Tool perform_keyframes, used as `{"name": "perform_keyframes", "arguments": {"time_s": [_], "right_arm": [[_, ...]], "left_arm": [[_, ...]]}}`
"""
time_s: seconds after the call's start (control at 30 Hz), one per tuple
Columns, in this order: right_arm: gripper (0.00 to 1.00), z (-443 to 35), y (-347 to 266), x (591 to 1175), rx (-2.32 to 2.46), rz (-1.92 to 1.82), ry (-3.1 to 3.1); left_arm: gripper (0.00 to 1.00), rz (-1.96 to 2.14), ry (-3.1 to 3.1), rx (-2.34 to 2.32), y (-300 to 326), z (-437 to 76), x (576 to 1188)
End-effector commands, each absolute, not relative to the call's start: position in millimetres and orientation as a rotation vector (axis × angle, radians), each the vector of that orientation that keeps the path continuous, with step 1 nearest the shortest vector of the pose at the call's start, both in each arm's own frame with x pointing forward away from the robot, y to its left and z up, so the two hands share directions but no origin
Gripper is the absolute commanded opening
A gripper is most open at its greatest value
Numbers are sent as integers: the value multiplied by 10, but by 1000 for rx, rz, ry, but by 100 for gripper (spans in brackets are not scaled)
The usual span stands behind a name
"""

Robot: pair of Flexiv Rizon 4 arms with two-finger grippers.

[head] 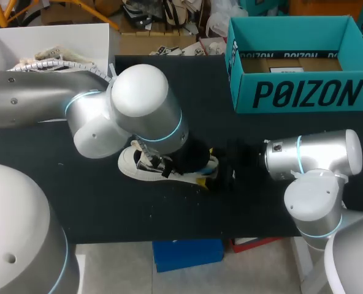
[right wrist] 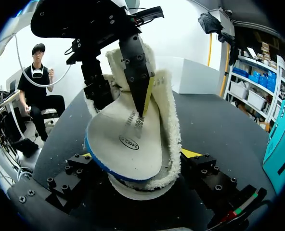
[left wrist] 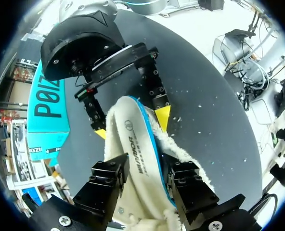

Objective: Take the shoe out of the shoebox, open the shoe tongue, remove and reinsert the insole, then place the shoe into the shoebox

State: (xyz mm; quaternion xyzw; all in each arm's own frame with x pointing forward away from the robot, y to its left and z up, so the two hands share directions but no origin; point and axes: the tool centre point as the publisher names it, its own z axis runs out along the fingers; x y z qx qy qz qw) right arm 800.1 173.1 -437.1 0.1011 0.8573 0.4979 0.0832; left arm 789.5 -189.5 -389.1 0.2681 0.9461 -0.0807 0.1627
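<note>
Left tool (right wrist: pixel 124 103), angled down, pinches insole (right wrist: pixel 128 139); right tool (left wrist: pixel 131 123) level, spread wide, seemingly gripping shoe (head: pixel 131 165).

You have one shoe (head: pixel 138 164) and one insole (left wrist: pixel 140 154) to deal with. One teal shoebox (head: pixel 304 92) stands at the worktop's (head: pixel 261 208) far right corner, one white box (head: pixel 46 43) at its far left corner. Two grippers are in play: one left gripper (right wrist: pixel 121 108), one right gripper (right wrist: pixel 138 154).
</note>
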Motion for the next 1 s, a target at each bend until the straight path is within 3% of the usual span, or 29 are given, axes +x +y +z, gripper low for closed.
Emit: {"name": "perform_keyframes", "arguments": {"time_s": [0.03,0.37,0.4,0.43,0.47,0.7,1.0], "right_arm": [[0,-4404,1732,8015,304,1485,2560],[0,-4404,1732,8015,304,1485,2560],[0,-4404,1732,8015,304,1485,2560],[0,-4404,1732,8015,304,1485,2560],[0,-4404,1732,8015,304,1485,2560],[0,-4404,1732,8015,304,1485,2560],[0,-4404,1732,8015,304,1485,2560]], "left_arm": [[42,-258,2688,784,-2014,-3956,7941],[42,-264,2678,821,-2234,-3942,7997],[38,-262,2679,819,-2241,-3934,8003],[27,-262,2679,818,-2245,-3928,8006],[0,-257,2680,810,-2251,-3917,8008],[0,-239,2718,777,-2161,-3807,7908],[0,-734,2748,784,-1643,-3339,7893]]}}
